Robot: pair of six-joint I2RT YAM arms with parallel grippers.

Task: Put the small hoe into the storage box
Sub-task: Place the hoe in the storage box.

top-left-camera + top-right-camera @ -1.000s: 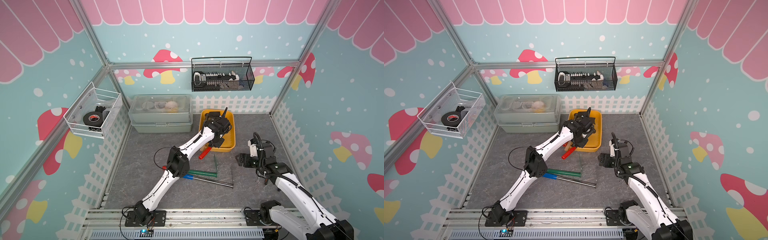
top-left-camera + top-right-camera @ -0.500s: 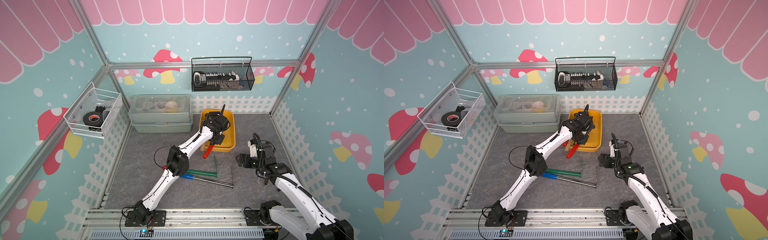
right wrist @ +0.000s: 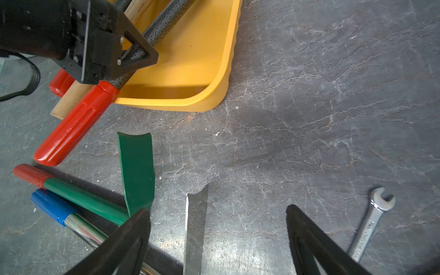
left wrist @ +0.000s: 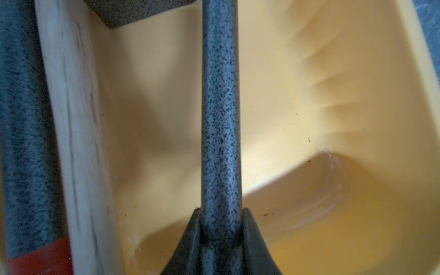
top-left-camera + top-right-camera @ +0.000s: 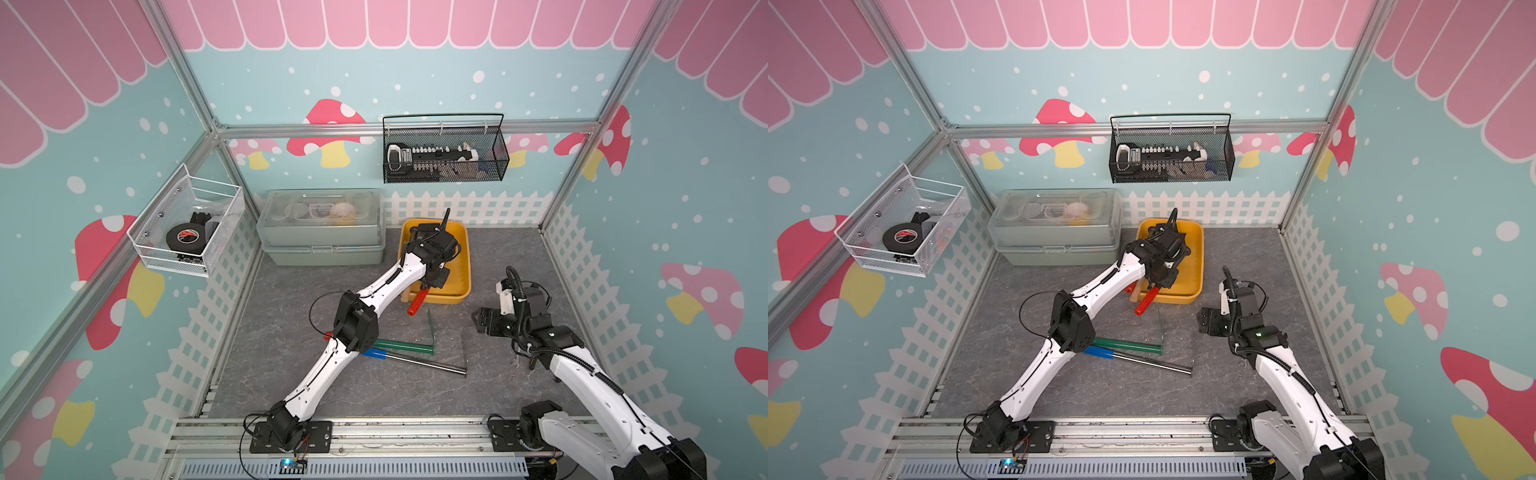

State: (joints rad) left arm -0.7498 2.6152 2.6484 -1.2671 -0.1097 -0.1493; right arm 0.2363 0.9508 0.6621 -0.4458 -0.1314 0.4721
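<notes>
In a top view the left claw, clamped on the small hoe, hangs over the yellow box. The hoe's red grip juts past the near rim, and its head is hidden.

Left wrist: a wooden handle lies beside the hoe's shaft.

Right wrist: the right claw gapes empty near a green hoe. The lettering on a wrench is hard to read.

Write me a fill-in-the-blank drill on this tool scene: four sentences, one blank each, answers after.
1. The left gripper is shut on the speckled shaft of the small hoe, whose handle is ____.
2. That handle sticks out past the rim of the ____ storage box.
3. The right gripper hovers above the table with its jaws ____.
4. On the table lies a loose hoe whose blade is painted ____.
Missing words: red; yellow; open; green.
</notes>
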